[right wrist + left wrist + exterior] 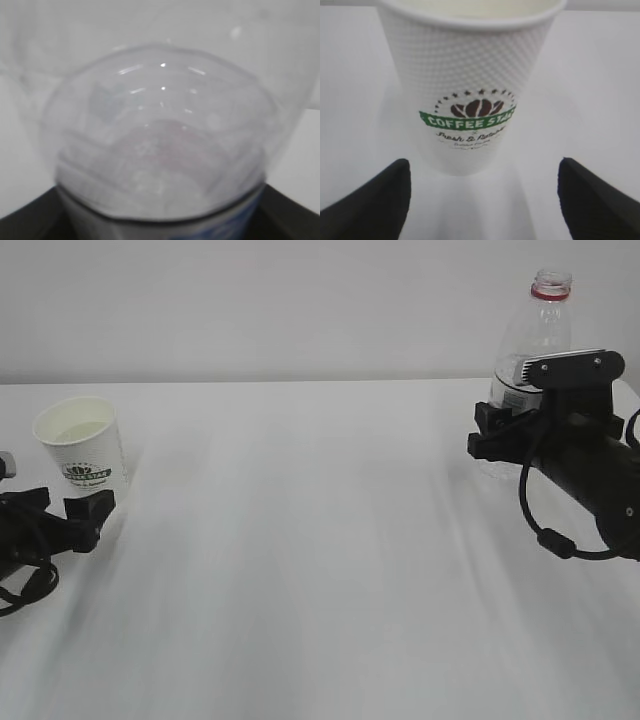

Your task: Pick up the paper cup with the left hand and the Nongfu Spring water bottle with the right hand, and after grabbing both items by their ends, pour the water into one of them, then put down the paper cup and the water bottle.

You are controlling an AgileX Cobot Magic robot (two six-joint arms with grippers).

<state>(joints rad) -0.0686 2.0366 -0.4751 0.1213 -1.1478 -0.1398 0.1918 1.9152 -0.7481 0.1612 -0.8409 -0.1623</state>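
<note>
At the table's (pixel 320 540) left edge, the left hand (pixel 55 515) lies low and level, its fingers (pixel 367 202) spread wide apart just short of the upright paper cup (pixel 85 452), not touching it. Far right, the right hand (pixel 520 435) reaches in level, clamped on the lower body of the standing, capless Nongfu Spring water bottle (pixel 535 325). Between cup and bottle the tabletop lies broad and bare.
</note>
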